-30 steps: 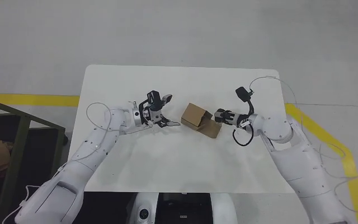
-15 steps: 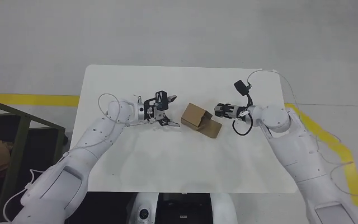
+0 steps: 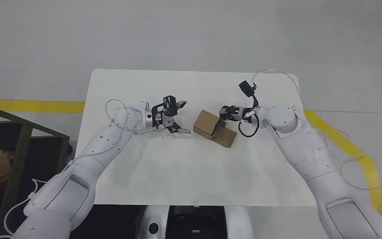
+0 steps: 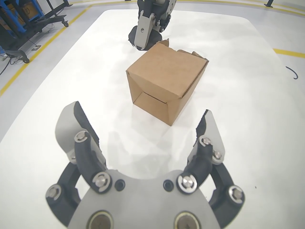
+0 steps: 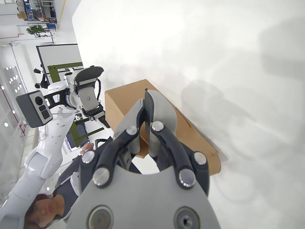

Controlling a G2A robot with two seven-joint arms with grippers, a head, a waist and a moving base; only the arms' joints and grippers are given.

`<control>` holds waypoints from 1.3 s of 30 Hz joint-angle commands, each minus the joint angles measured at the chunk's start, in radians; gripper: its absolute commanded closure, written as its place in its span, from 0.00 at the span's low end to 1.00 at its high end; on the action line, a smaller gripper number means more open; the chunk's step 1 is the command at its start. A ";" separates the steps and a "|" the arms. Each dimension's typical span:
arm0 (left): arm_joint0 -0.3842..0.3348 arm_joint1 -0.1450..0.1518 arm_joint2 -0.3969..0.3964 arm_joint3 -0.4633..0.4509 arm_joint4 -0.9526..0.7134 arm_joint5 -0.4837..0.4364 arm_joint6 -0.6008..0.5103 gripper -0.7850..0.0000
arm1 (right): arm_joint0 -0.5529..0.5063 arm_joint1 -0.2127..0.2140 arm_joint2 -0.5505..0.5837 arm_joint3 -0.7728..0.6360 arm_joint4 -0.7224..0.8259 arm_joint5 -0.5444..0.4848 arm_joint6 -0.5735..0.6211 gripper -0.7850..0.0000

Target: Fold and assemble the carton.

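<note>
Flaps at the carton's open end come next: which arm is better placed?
Probably right. The right gripper, fingers shut, sits at the carton's loose flaps; the left gripper hangs open off its closed end.

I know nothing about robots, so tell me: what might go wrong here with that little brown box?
1. The carton lies unheld on the table: the left end effector is open and apart from it, so a push from the shut right end effector may just slide it.
2. The flaps beside that end effector stick up unevenly and may crumple rather than fold.
</note>
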 commanded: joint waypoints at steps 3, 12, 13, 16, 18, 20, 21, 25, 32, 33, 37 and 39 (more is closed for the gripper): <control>-0.001 0.001 0.001 0.009 -0.002 -0.002 0.006 0.00 | 0.036 -0.020 -0.036 0.044 0.020 -0.034 0.012 1.00; -0.004 0.005 0.005 0.019 0.008 -0.022 0.015 0.00 | 0.118 -0.074 -0.128 0.151 0.058 -0.126 0.067 1.00; -0.003 0.006 0.007 0.018 0.013 -0.029 0.019 0.00 | 0.126 -0.080 -0.137 0.163 0.060 -0.132 0.069 1.00; -0.001 0.012 0.012 0.013 0.031 -0.056 0.034 0.00 | 0.147 -0.097 -0.158 0.195 0.072 -0.154 0.078 1.00; 0.002 0.017 0.015 0.010 0.044 -0.077 0.047 0.00 | 0.159 -0.108 -0.172 0.214 0.080 -0.173 0.089 1.00; 0.006 0.024 0.015 0.006 0.056 -0.092 0.061 0.00 | 0.170 -0.118 -0.185 0.231 0.087 -0.188 0.097 1.00; 0.008 0.028 0.013 0.003 0.060 -0.102 0.069 0.00 | 0.175 -0.124 -0.191 0.241 0.090 -0.194 0.098 1.00; 0.019 0.044 0.009 -0.018 0.078 -0.132 0.100 0.00 | 0.192 -0.140 -0.202 0.272 0.109 -0.238 0.108 1.00; 0.018 0.051 0.042 -0.068 0.091 -0.127 0.131 0.00 | 0.210 -0.139 -0.170 0.283 0.121 -0.326 0.116 1.00; 0.013 0.049 0.049 -0.066 0.092 -0.121 0.136 0.00 | 0.210 -0.134 -0.158 0.278 0.117 -0.330 0.111 1.00; -0.019 0.029 0.096 -0.047 0.125 -0.106 0.144 0.00 | 0.188 -0.104 -0.094 0.219 0.099 -0.329 0.109 1.00; -0.037 0.019 0.121 -0.033 0.149 -0.084 0.148 0.00 | 0.162 -0.084 -0.052 0.164 0.091 -0.316 0.117 1.00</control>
